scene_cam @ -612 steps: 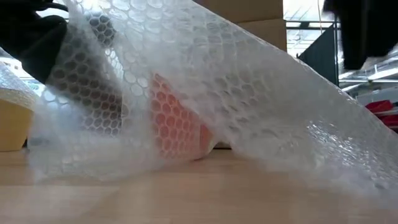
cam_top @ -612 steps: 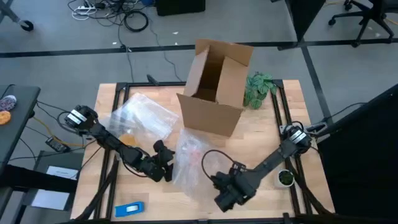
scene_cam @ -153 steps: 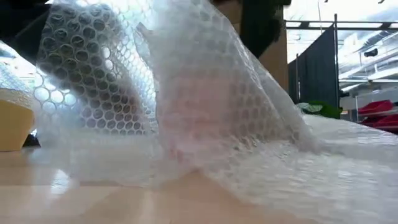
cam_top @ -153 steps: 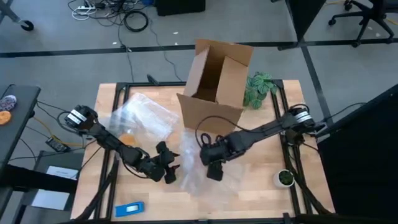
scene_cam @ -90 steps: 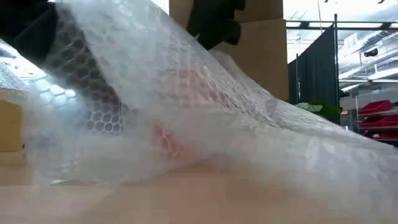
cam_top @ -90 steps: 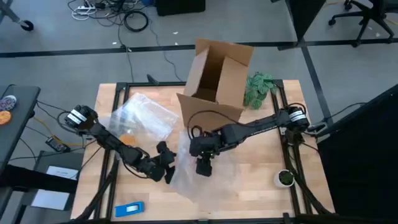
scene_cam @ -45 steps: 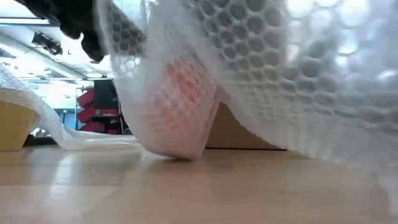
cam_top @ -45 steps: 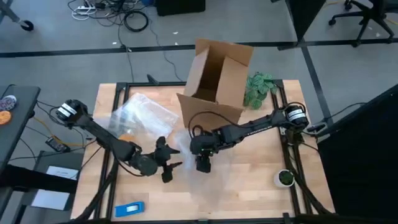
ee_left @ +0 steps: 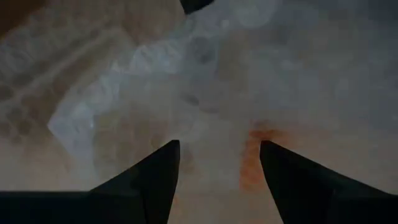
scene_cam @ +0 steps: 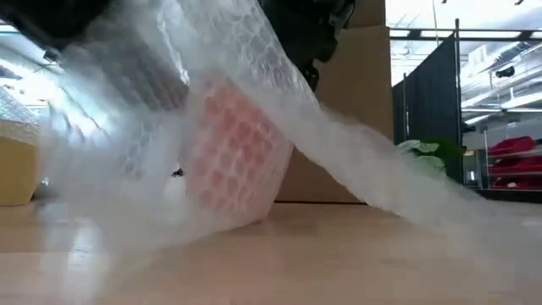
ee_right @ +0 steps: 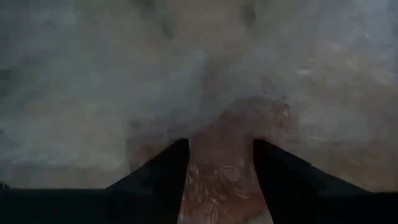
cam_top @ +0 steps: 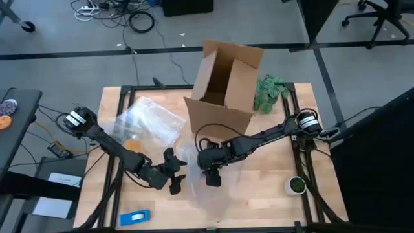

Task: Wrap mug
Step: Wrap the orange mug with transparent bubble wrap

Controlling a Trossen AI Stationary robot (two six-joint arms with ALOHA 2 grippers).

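The orange mug stands on the table under a sheet of clear bubble wrap and shows only as an orange glow through it. My right gripper hangs just above the mug, open over the wrap, which slopes down from it toward the table's right. My left gripper is at the wrap's left edge, open, with wrap and the orange glow in front of its fingers. Whether the left gripper touches the wrap, I cannot tell. My right gripper has its two fingers apart, coming from above and pointing down over the mug. The wrap is draped over the mug, with its far parts lying on the table. One layer or several, I cannot tell.
An open cardboard box stands at the table's far middle, with a green plant to its right. A second clear sheet lies at the far left. A small white pot with a dark green plant sits near the right edge, and a blue object at the near left.
The wrap over the mug rose, baring the mug's foot on its left, and has dropped again so that it covers that side. My right gripper has stayed above the mug. My left arm has swung a little while its gripper stayed at the wrap's left edge.
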